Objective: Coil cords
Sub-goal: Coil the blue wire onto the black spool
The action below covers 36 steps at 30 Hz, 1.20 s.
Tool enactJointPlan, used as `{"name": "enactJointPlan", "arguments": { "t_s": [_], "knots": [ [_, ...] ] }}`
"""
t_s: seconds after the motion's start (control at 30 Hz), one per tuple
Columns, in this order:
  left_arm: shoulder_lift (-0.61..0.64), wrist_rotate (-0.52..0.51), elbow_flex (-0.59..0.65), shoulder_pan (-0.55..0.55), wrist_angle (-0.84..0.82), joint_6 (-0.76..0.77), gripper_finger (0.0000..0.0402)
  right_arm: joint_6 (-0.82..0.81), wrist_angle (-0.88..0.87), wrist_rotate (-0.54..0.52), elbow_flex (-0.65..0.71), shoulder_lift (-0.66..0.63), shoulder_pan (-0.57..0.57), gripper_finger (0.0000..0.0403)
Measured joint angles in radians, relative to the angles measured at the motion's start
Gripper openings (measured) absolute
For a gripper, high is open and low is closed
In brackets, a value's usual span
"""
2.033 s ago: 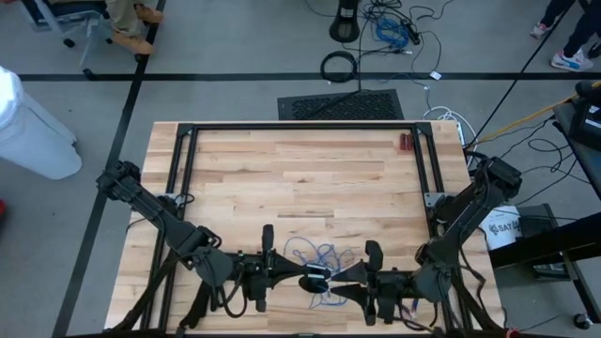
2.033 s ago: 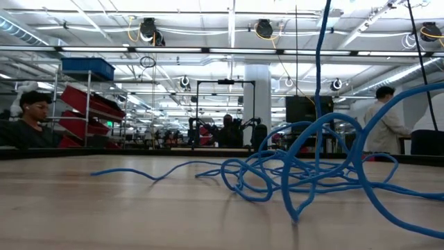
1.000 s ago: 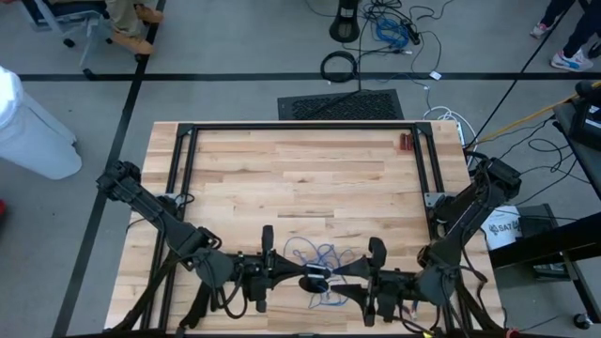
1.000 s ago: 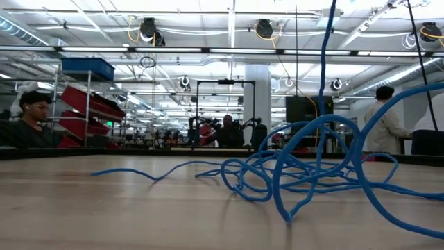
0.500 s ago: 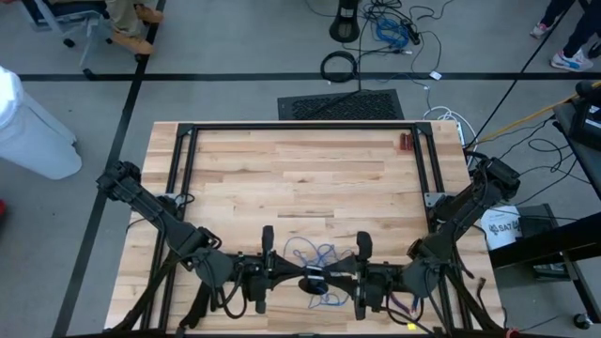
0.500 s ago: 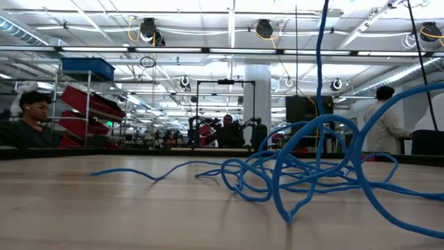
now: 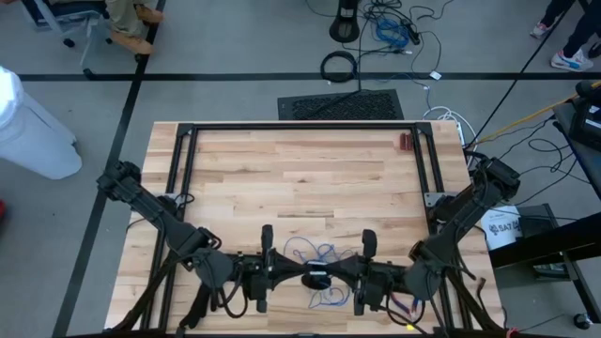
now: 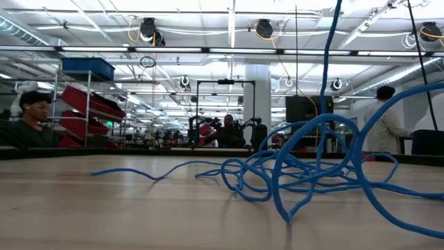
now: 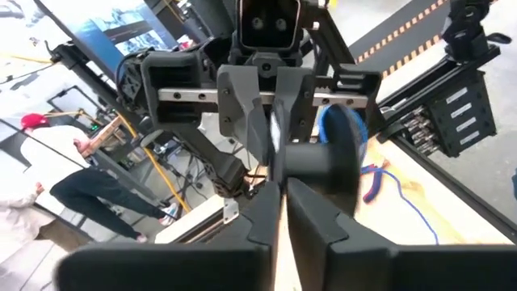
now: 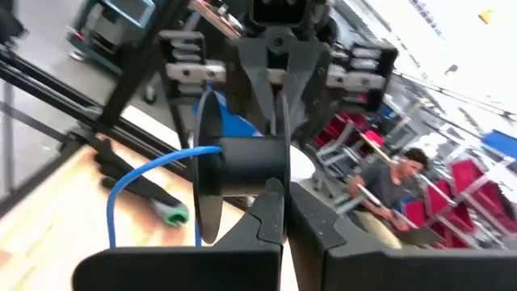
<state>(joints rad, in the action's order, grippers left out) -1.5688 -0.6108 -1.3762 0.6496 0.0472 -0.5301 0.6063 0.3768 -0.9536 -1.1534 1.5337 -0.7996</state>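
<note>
A small black spool with blue cord running off it hangs above the table's near edge, between my two grippers. My left gripper comes at it from the left and my right gripper from the right, both shut on it. The rest of the blue cord lies in loose tangled loops on the wood. One strand rises from the loops out of the low view's top. In the right wrist view the cord leaves the spool in an arc. My left gripper has its two fingertips, a thin slit between them, on the rim of one of the spool's flanges. It comes level from the table's left. The spool is clear of the table, its axis level. My right gripper pinches the opposite edge of the flange between its two shut fingertips. It comes level from the table's right, facing my left gripper. The spool's other flange stands upright beside the fingers.
A small red thing lies at the table's far right, next to the black frame that borders the wood. The far half of the table is bare wood. People sit and stand in the room behind.
My right gripper has moved a little toward the table's left, up to the spool, and its partly open fingers have shut on it. The spool and my left gripper have stayed where they were. The rising strand of cord has swayed slightly.
</note>
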Motion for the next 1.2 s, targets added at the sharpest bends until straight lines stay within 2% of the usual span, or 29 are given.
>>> {"name": "enactJointPlan", "arguments": {
  "t_s": [0.1,0.23,0.33,0.4,0.53,0.63,0.7,0.8,0.93,1.03,1.2],
  "knots": [
    [0.0,-0.038,0.0,0.002,0.0,0.0,0.0078,0.014,0.008,-0.059,0.0,-0.003,-0.009,0.0],
    [0.0,-0.14,0.0,0.008,0.012,0.0,0.0118,0.017,0.01,-0.162,0.0,-0.008,-0.016,0.0],
    [0.0,-0.148,0.0,0.019,0.048,0.018,0.0141,0.038,0.059,-0.276,0.0,-0.008,-0.022,0.0],
    [0.0,-0.11,0.0,0.024,0.064,0.09,0.0151,0.085,0.118,-0.347,0.0,-0.009,-0.03,0.0],
    [0.001,0.075,0.0,0.014,0.073,0.2,0.0161,0.245,0.276,-0.474,0.0,-0.009,-0.045,0.0],
    [-0.011,0.21,-0.001,-0.011,0.086,0.256,0.0162,0.27,0.31,-0.481,0.0,-0.018,-0.053,0.0],
    [-0.032,0.248,-0.001,-0.028,0.092,0.264,0.0162,0.262,0.312,-0.482,-0.005,-0.024,-0.053,0.0],
    [-0.078,0.245,-0.001,-0.061,0.138,0.263,0.0162,0.261,0.313,-0.481,-0.019,-0.024,-0.053,0.0],
    [-0.139,0.17,-0.001,-0.1,0.245,0.259,0.0162,0.26,0.313,-0.487,-0.047,-0.025,-0.06,0.0],
    [-0.169,0.163,-0.001,-0.12,0.3,0.255,0.0162,0.267,0.309,-0.486,-0.079,-0.03,-0.076,0.0],
    [-0.198,0.273,-0.001,-0.132,0.373,0.262,0.0162,0.277,0.301,-0.487,-0.099,-0.056,-0.111,0.0]
  ]
}}
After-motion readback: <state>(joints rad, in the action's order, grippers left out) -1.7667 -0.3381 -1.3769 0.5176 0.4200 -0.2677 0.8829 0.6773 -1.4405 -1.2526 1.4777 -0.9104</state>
